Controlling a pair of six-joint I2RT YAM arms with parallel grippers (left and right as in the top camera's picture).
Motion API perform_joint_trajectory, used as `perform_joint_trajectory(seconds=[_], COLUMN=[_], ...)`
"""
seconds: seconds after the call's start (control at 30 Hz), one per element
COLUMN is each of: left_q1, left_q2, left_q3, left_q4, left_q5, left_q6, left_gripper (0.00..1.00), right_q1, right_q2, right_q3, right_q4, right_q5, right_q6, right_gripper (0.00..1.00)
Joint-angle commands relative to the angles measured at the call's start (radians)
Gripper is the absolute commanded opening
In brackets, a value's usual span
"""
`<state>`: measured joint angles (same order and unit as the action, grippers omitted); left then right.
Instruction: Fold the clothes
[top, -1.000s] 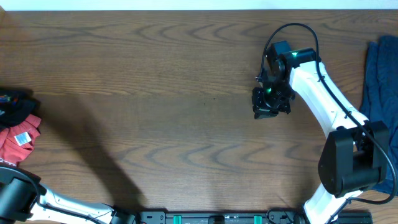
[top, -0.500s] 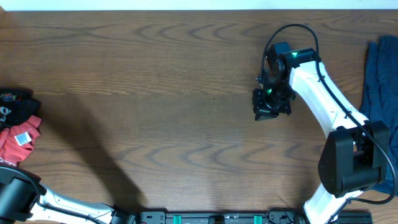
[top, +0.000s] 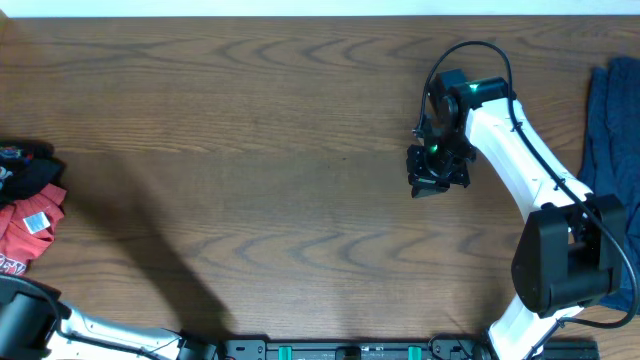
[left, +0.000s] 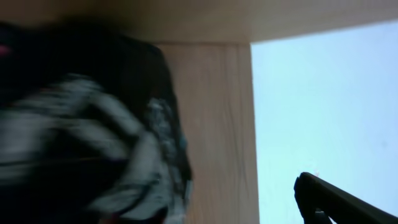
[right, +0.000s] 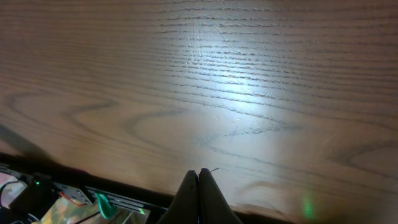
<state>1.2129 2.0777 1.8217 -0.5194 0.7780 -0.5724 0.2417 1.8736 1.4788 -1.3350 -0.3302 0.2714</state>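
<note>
We see the left fingers (left: 336, 205) spread open near the blurred black jersey (left: 93, 137), while the right fingers (right: 210, 208) sit pressed shut above the wooden table (right: 249, 93).

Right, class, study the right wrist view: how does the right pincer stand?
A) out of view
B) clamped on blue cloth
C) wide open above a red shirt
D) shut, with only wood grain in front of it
D: the right pincer has its fingers pressed together to a point with nothing between them, and only the wooden table shows beyond.
</note>
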Motion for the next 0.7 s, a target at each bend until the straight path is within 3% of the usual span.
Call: perform_joint_trajectory(seconds=[0.0,0.2,0.53,0.67], left_q1=[0.051,0.079,0.000,-0.031], left_q2=[-0.040,-0.040,-0.118,-0.183], left_q3=[0.003,0.003,0.004,0.003], left_q4=[-0.012,-0.034,-0.075,-0.147], left_q5=[-0.034,-0.034,0.019,-0.017], left_q6=[0.038,0.081,0.090,0.181], left_gripper=[0.98,0.98,0.98,0.98], right_q1=[0.015,0.015,0.015,0.015], right_q2=[-0.002,-0.002,-0.002,-0.002], right_q3=[-0.002,-0.002,-0.002,-0.002], right_q4=[0.000,0.000,0.000,0.001], right_q5=[-0.019,-0.018,-0.018,-0.018], right_q6=[0.013,0.013,0.013,0.013], right_gripper=[0.01,0.01,0.01,0.01])
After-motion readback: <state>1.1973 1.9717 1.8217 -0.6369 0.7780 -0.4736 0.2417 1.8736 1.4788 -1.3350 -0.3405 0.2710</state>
